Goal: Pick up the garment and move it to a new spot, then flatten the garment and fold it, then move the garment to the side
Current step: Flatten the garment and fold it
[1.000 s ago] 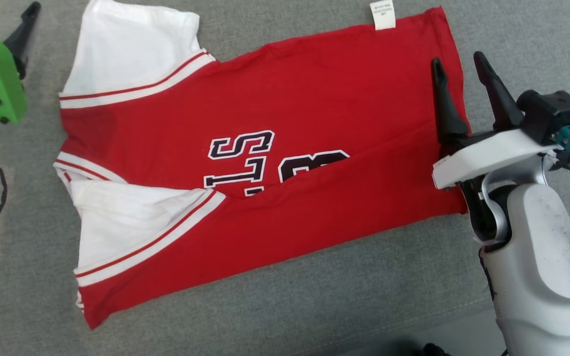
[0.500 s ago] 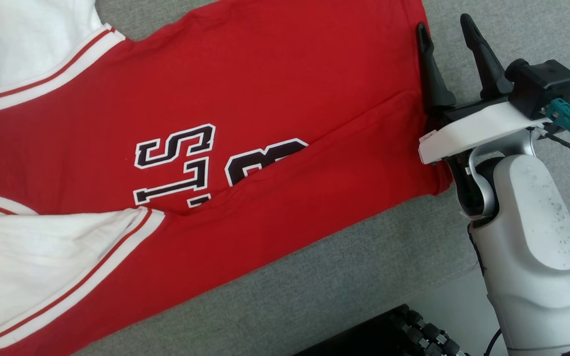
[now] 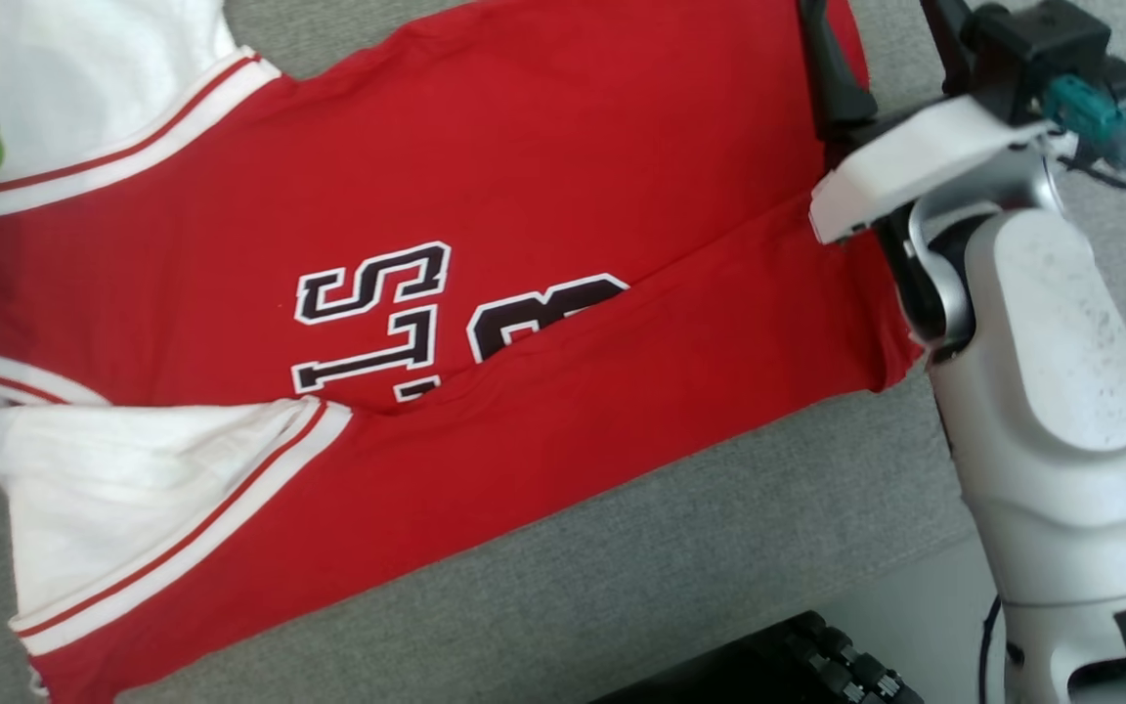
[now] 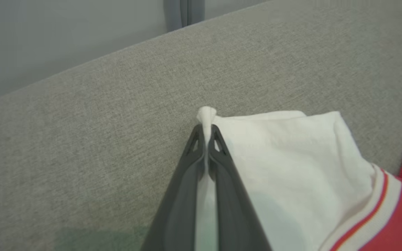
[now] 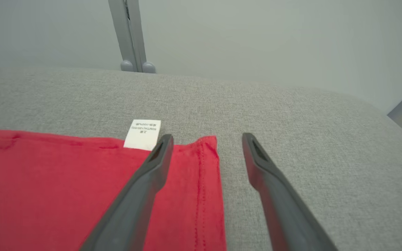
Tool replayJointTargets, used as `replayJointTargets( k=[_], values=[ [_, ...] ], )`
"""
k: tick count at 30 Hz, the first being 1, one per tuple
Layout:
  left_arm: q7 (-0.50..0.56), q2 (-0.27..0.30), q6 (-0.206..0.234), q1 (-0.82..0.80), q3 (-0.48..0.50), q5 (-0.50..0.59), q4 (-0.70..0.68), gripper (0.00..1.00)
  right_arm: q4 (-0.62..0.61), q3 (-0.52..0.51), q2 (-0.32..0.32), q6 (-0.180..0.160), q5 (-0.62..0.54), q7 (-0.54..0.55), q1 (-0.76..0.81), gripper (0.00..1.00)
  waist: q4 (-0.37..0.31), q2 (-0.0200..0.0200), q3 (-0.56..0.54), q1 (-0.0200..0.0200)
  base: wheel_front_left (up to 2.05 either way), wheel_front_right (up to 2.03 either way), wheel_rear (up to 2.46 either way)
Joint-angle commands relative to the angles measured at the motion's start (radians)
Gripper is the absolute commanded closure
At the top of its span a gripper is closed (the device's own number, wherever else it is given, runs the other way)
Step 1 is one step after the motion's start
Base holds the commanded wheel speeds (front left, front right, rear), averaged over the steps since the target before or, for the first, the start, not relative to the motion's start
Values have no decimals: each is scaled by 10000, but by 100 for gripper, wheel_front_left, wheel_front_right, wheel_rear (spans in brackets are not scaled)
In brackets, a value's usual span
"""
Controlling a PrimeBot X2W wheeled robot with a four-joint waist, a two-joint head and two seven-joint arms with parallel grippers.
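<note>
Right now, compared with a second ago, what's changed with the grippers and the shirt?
The left gripper, open before, has shut on the edge of the white sleeve. The right gripper seems to have slid forward along the hem toward the far corner, its jaws open throughout. The head view itself has shifted, but the shirt lies as it did, with its near flap folded over.

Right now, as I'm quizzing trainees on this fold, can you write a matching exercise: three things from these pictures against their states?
1. left gripper with dark fingers
2. right gripper with dark fingers
3. small white care label

A. open, one finger above the hem of the red jersey, the other above the grey fabric surface
B. shut on the white sleeve
C. pokes out past the far side edge

Pairs: 1-B, 2-A, 3-C.
</note>
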Motion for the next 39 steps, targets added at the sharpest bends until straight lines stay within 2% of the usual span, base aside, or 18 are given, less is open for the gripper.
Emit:
replayJointTargets(
  k=[1, 10, 17, 18, 19, 21, 22, 23, 33, 39],
  values=[
    [-215, -120, -32, -209, -42, 95, -12, 100, 176, 25, -170, -14, -26, 248, -292, 0, 405, 0, -285, 0, 0, 0, 0],
    [-1297, -857, -93, -199, -668, -122, -320, 100, 1885, 254, -1241, -14, 500, 2142, -1534, 0, 1498, 0, -668, 0, 0, 0, 0],
    [-1766, -995, -104, 104, -1053, -362, -498, 100, 2813, 622, -1949, -14, 966, 3558, -1804, 0, 1965, 0, -841, 0, 0, 0, 0],
    [-1823, -999, -104, 119, -1080, -364, -495, 100, 2872, 654, -1991, -14, 1044, 3659, -1802, 20, 1998, 0, -863, 0, 0, 0, 0],
    [-1890, -991, -107, 140, -1109, -383, -495, 100, 2934, 698, -2035, -14, 1170, 3766, -1807, 51, 2028, 0, -880, 0, 0, 0, 0],
    [-2004, -989, -110, 177, -1135, -429, -465, 100, 3027, 723, -2144, -14, 1326, 3829, -1850, 69, 2072, 0, -915, 0, 0, 0, 0],
    [-2061, -978, -111, 206, -1153, -462, -429, 100, 3091, 711, -2197, -14, 1351, 3826, -1884, 95, 2088, 0, -938, 0, 0, 0, 0],
    [-2103, -968, -110, 226, -1164, -469, -396, 100, 3143, 685, -2216, -14, 1365, 3804, -1909, 100, 2097, 0, -959, 0, 0, 0, 0],
    [-2780, -914, -116, 728, -1210, -576, -321, 100, 3114, 585, -2027, -14, 1230, 2271, -1645, 100, 2083, 0, -1725, 0, 0, 0, 0],
    [-3332, -733, -114, 2094, -1272, -866, -1247, 100, 2687, 803, -2207, -14, 1488, 1230, -541, 100, 2110, 0, -2622, 0, 0, 0, 0]
  ],
)
